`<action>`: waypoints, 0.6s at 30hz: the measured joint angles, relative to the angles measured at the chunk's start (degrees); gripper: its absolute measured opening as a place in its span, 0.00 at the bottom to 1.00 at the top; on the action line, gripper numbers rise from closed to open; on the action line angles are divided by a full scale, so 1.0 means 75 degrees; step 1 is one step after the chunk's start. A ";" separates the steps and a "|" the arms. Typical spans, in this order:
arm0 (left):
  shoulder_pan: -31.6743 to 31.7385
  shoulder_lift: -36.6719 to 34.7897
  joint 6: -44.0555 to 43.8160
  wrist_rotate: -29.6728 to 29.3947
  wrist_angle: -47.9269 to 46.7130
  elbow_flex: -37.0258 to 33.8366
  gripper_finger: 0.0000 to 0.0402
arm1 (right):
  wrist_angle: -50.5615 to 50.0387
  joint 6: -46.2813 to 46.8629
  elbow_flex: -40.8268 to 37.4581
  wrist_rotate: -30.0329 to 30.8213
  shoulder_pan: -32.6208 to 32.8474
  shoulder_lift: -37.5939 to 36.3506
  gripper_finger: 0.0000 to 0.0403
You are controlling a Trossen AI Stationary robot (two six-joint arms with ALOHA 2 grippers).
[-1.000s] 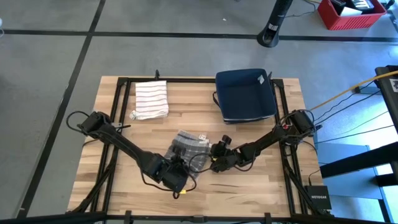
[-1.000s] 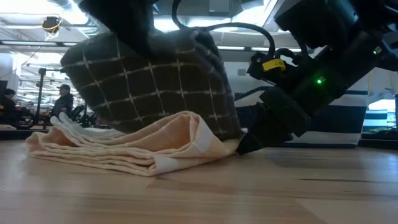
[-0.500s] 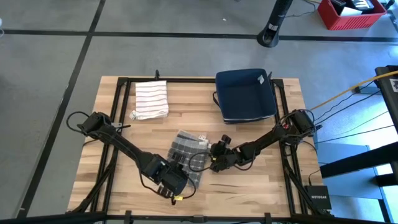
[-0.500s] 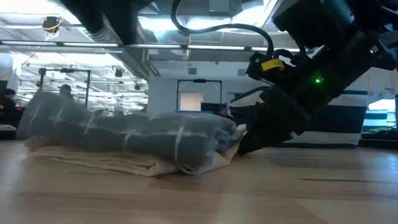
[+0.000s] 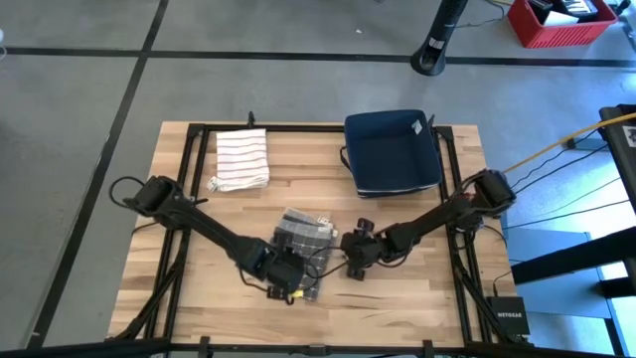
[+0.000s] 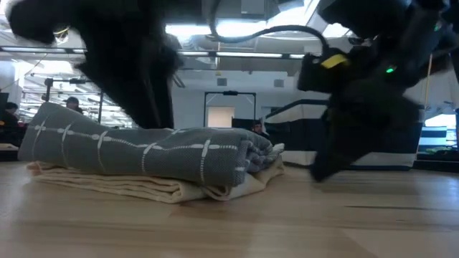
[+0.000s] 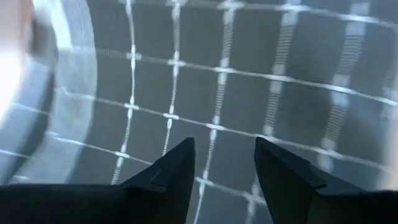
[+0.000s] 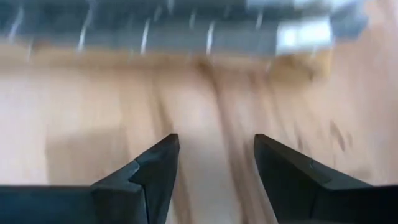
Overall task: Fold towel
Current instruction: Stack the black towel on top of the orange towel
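High view: the wooden table (image 5: 417,288) is carrying every item, and both arms are reaching in toward its middle. The largest item on it is the dark blue bin (image 5: 393,152), which is sitting at the far edge toward the right side; nothing can be seen inside it apart from a small white tag at one corner. The white striped towel (image 5: 241,158) is lying folded at the far edge toward the left side, well apart from the bin.

The grey checked towel (image 5: 301,244) is lying folded near the centre of the table, between the two grippers. In the low view this towel (image 6: 143,147) is resting flat on a folded cream-coloured cloth (image 6: 136,185), with its rounded fold facing the right arm.

The left gripper (image 5: 290,278) is hovering over the near end of the grey towel. In the left wrist view its fingers (image 7: 171,177) are standing apart with the checked fabric showing in the gap, and nothing is clamped between them.

The right gripper (image 5: 355,261) is sitting just beside the towel's right edge, apart from it. In the right wrist view its fingers (image 8: 146,171) are spread wide over bare wood, gripping nothing.
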 joint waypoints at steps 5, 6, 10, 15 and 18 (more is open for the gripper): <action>0.0565 0.0000 -0.0776 0.0032 0.1216 -0.1020 0.39 | -0.0757 0.0049 -0.0006 -0.0340 0.0176 -0.0371 0.54; 0.0687 0.0000 -0.0978 0.0035 0.1410 -0.1191 0.39 | -0.0778 0.0072 -0.0006 -0.0308 0.0220 -0.0383 0.54; 0.1198 -0.0017 -0.1682 -0.0198 0.1833 -0.1466 0.39 | -0.0749 0.0100 -0.0006 -0.0056 0.0374 -0.0379 0.54; 0.1930 -0.0026 -0.1447 -0.0688 0.2168 -0.1464 0.39 | -0.0699 0.0094 -0.0006 0.0036 0.0347 -0.0379 0.54; 0.2216 -0.0112 -0.0979 -0.0564 0.1927 -0.1201 0.39 | -0.0676 0.0094 -0.0003 0.0051 0.0350 -0.0379 0.54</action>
